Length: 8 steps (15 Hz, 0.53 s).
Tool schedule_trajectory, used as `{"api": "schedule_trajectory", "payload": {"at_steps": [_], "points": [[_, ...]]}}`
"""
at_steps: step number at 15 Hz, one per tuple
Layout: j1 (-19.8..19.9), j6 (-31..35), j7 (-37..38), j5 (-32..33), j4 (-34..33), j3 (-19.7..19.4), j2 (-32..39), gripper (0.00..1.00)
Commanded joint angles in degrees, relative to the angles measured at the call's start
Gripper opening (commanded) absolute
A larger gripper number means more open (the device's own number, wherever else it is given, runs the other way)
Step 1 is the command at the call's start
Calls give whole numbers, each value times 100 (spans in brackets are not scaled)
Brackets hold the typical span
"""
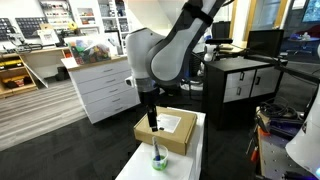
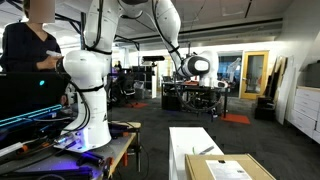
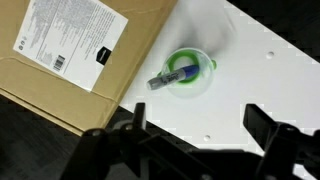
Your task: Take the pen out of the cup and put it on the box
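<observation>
In the wrist view the box (image 3: 55, 85) fills the upper left, brown cardboard with a white label (image 3: 68, 38) on its top. Its long edge runs on a slant down toward the lower left of the picture. Just right of that edge, close to it but not touching, the cup (image 3: 192, 72) stands on the white counter (image 3: 265, 70). The pen (image 3: 166, 77) leans inside the cup, and its free end sticks out over the rim toward the lower left, on the box's side.

Along the bottom of this view come the jaws: two dark fingers (image 3: 130, 135), spread wide, with only bare counter between them and nothing held. The cup and pen sit beyond the fingertips, roughly in line with the gap between them and clear of both.

In an exterior view a white drawer cabinet (image 1: 105, 90) stands at the left. To its right the arm (image 1: 165, 55) reaches down, with the jaws hanging just above the box (image 1: 170, 131). The cup (image 1: 159, 160) stands on the counter (image 1: 140, 166) in front of the box, nearer the camera. The pen stands up out of the cup there.
</observation>
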State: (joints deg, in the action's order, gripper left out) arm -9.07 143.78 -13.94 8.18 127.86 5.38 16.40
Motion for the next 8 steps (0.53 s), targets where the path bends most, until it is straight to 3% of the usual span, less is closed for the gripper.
{"api": "schedule_trajectory", "payload": {"at_steps": [1,8], "points": [[93,166,150,107,-348,12,399,100],[92,211,265,118,-726,-53,870,100]]}}
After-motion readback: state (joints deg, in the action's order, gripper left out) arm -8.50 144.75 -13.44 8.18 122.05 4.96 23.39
